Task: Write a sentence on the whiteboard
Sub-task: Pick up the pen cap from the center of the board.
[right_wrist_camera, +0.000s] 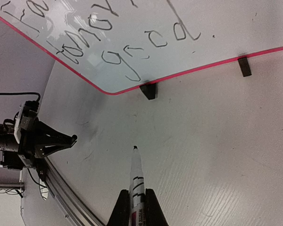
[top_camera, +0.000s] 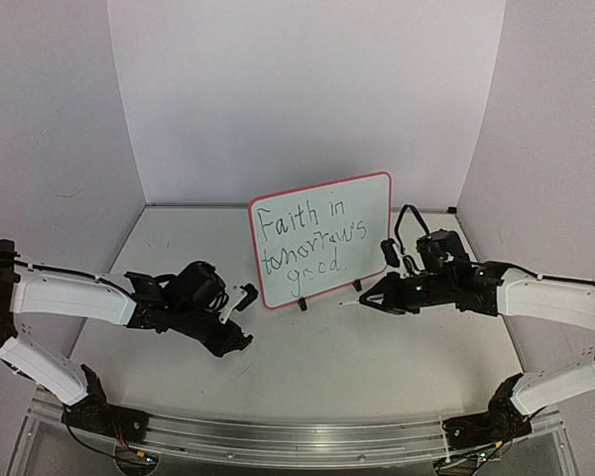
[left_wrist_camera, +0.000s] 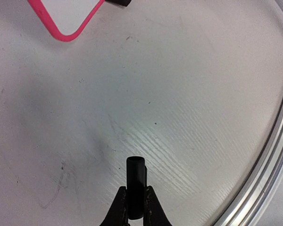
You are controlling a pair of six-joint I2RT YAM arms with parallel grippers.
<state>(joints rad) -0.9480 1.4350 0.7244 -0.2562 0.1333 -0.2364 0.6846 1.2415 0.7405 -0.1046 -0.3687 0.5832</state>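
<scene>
While I watch from the top camera, the whiteboard (top_camera: 374, 198) stands upright at the middle of the frame, at the back of the table (top_camera: 377, 377), leaning slightly to one side on its two black feet (right_wrist_camera: 149, 91). I read the sentence (top_camera: 307, 243) on it in three dark lines: "Faith in", "tomorrow's", "good".

At the right of that view I see the right gripper (right_wrist_camera: 137, 192) pressed together on a white marker (right_wrist_camera: 136, 169). Its dark tip points toward the board's lower edge but sits clear of it, over bare table just beside the nearer foot.

At the left of the frame, the left gripper (left_wrist_camera: 136, 190) pinches a short black cap (left_wrist_camera: 136, 169) that stands up between the fingers. In its wrist view the board's pink corner shows at the upper left, well apart from the cap, and the metal rail (left_wrist_camera: 269, 165) curves down the right side.

Both claws sit low over the table, one on each side of the board, neither touching it.
</scene>
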